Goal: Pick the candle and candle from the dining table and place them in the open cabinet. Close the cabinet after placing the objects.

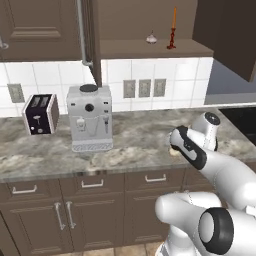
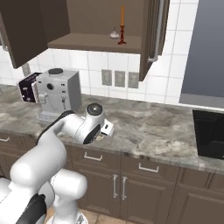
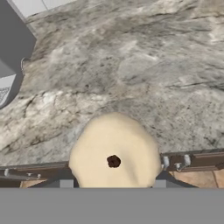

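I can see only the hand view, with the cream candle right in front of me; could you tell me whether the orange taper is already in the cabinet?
Observer: Yes, the orange taper stands upright on the shelf of the open cabinet.
Operator: Thank you. Is anything else on that shelf?
Observer: A small pale object sits just beside the taper; I cannot tell what it is.
Operator: And is the door out of the way?
Observer: The cabinet door stands swung open at the shelf's right end.
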